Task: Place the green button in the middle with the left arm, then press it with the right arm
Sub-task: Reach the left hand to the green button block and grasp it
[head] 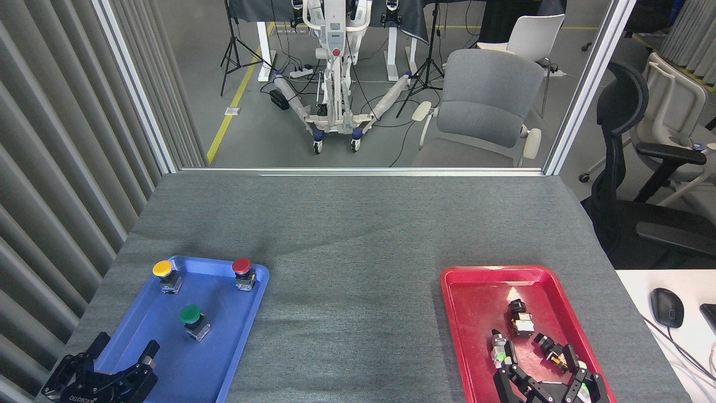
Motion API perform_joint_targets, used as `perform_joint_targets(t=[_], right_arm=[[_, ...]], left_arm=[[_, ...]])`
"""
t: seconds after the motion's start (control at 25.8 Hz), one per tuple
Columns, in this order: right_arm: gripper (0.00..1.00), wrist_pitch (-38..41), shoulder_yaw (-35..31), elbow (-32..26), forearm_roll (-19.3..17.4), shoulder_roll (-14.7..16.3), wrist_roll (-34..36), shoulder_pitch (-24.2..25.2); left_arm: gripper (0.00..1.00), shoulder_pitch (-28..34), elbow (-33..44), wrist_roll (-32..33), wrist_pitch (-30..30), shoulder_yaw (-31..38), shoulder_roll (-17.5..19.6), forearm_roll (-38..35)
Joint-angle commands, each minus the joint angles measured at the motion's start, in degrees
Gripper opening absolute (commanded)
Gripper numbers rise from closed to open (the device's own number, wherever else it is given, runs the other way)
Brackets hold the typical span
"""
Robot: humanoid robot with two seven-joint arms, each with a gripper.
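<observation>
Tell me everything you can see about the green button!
The green button has a round, dark-green mushroom cap that looks like smooth plastic, sitting on a small square silver-and-black base. It stands upright, cap on top, on the floor of the blue tray, roughly in the tray's middle. Nothing else touches it. The yellow button and red button stand apart from it, farther back in the same tray. The left gripper is open, nearer than the button and not touching it.

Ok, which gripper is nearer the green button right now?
Left. The left gripper sits to the left of the green button over the blue tray; the right gripper is across the table.
</observation>
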State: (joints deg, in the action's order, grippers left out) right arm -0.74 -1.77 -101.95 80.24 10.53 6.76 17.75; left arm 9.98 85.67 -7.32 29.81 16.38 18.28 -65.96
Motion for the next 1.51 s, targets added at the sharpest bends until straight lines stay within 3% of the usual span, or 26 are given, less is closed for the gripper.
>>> perform_joint_targets(t=[0.0,0.23,0.31,0.5,0.74,0.89,1.32,1.47], right_arm=[[1.00,-0.1,-0.1,0.0,0.2,-0.2,-0.1,-0.1],[1.00,-0.2,-0.2,-0.1,0.2,-0.5,-0.1,-0.2],[1.00,-0.2,-0.2,-0.2,0.3,-0.8,-0.1,-0.2],[1.00,-0.2,-0.7,-0.2,1.7,-1.4,-0.1,-0.3],[1.00,-0.3,-0.8,-0.2,1.8,-1.4,-0.1,-0.3],[1.00,-0.4,-0.9,-0.2,4.0,-1.9,-0.1,-0.3],[1.00,0.0,-1.0,-0.2,4.0,-2.1,0.0,-0.7],[1.00,0.1,-1.0,-0.2,4.0,-2.0,0.0,-0.8]], left_arm=[[0.99,0.1,-0.5,0.0,0.2,-0.1,0.1,-0.1],[0.99,-0.2,-0.7,0.0,0.4,-0.5,0.2,-0.1],[0.99,-1.5,-2.6,0.4,0.7,-3.7,0.3,-1.3],[0.99,-11.6,-13.1,-0.1,0.6,-12.5,-0.2,-14.3],[0.99,-18.4,-26.4,-2.2,0.4,-13.4,-0.8,-14.5],[0.99,-22.3,-34.2,-3.2,0.4,-13.5,-1.7,-14.7],[0.99,-25.4,-37.1,-3.1,-2.4,-13.5,-2.6,-14.4],[0.99,-28.7,-42.3,-3.1,-4.4,-13.5,-2.9,-14.5]])
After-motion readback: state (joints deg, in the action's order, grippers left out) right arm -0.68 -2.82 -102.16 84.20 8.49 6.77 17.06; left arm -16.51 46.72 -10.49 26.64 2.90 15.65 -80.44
